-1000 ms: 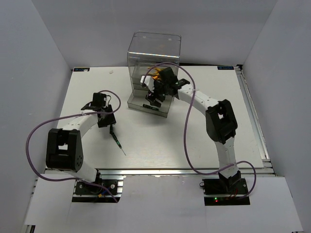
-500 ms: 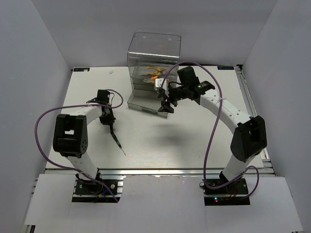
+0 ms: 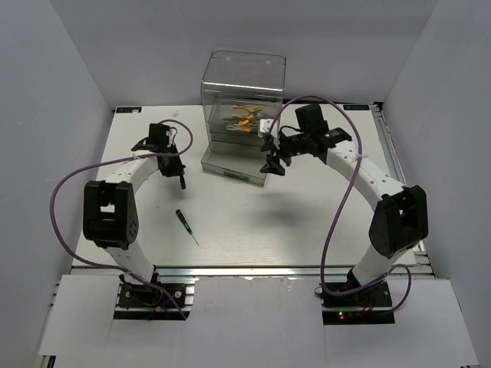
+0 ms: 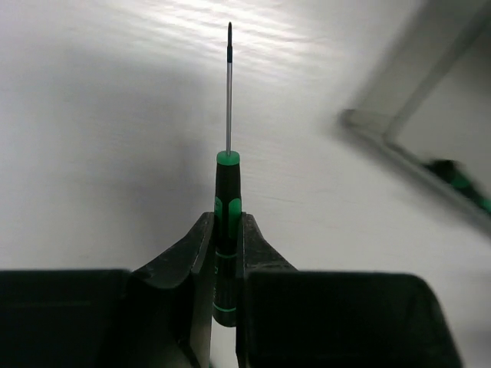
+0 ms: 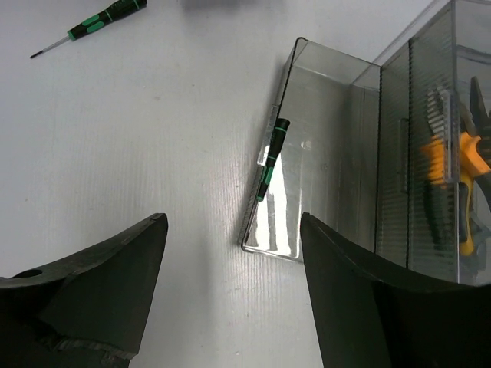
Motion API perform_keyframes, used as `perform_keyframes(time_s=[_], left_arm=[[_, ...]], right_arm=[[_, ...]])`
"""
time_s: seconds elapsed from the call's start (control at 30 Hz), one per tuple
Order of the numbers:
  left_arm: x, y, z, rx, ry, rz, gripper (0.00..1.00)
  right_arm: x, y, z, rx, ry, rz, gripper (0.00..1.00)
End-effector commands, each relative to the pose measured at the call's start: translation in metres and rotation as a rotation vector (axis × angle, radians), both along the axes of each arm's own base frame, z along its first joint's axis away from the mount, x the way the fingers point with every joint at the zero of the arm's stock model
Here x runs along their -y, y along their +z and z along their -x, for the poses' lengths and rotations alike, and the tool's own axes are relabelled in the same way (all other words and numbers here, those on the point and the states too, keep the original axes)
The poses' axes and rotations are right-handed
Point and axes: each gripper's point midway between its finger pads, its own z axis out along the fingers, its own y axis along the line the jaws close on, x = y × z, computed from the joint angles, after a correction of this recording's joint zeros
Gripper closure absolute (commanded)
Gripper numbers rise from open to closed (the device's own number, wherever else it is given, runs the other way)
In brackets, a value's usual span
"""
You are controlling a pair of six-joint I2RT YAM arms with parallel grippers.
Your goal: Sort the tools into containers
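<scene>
- While the right arm is pulling back from the box compared with a second ago, the left gripper is now clamping shut on the held screwdriver by its handle, closer to the box.
- Loose screwdriver is still lying on the table.
- Right gripper is hanging wide open, gripping nothing, beside the pulled-out bottom drawer.
- Bottom drawer is holding one stored screwdriver.
- Upper drawer is holding orange-handled pliers.
</scene>
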Motion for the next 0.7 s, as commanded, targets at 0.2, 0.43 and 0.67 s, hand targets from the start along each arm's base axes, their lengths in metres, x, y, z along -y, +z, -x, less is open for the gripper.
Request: perform_keyframes(time_s=[0.2, 0.43, 0.67], left_arm=[[0.098, 0.101, -0.007, 0.218, 0.07, 0.723, 1.0], [0.135, 0.122, -0.021, 0.247, 0.214, 0.971, 0.97], [0.162, 0.115, -0.054, 0.214, 0.22, 1.014, 0.82]], right_arm=[[0.017, 0.029, 0.008, 0.077, -0.055, -0.094, 0.11], [0.02, 0.023, 0.02, 0.02, -0.068, -0.108, 0.11], [0.022, 0.021, 0.023, 0.017, -0.079, -0.103, 0.11]])
